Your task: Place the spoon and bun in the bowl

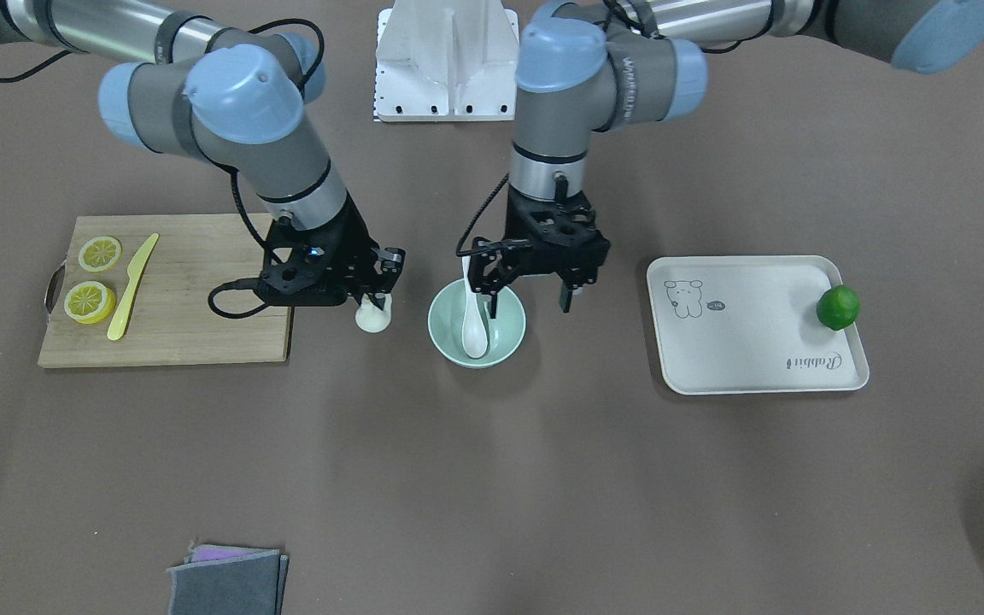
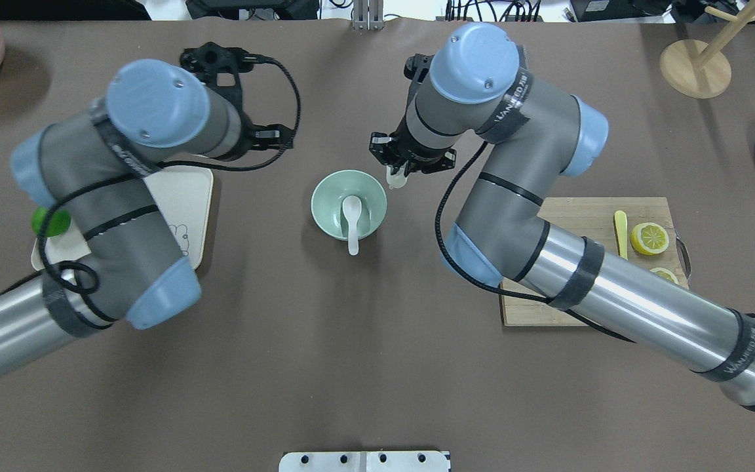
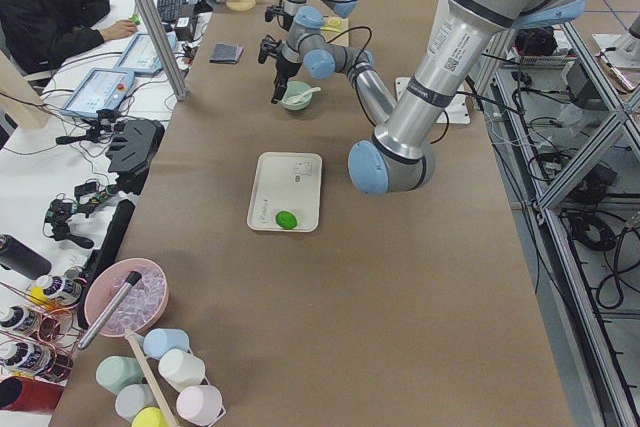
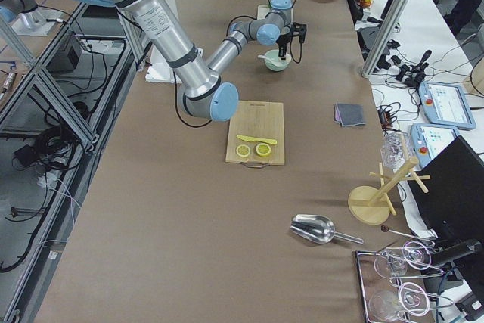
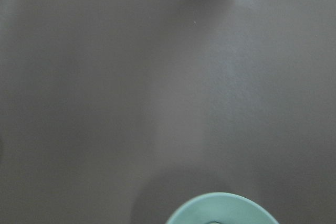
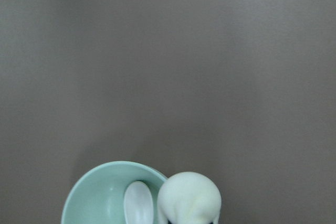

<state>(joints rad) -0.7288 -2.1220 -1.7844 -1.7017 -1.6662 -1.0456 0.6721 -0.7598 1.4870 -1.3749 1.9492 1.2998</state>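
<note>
Right gripper (image 1: 377,303) clamps bun (image 1: 372,319) beside bowl (image 1: 448,331), spoon (image 1: 474,329) inside — front view, not overhead, shows left gripper (image 1: 526,301) spread.

Robotics lab, aluminium framing (image 3: 149,17), seated operator (image 3: 45,2), teach pendant (image 3: 100,94)

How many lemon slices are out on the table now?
2. Both are on the cutting board, beside the yellow knife: one lemon slice toward the robot, the other toward the operators' side. No others show.

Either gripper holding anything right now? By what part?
Right gripper holds the bun by its upper part; left gripper is open, holding nothing.
</note>
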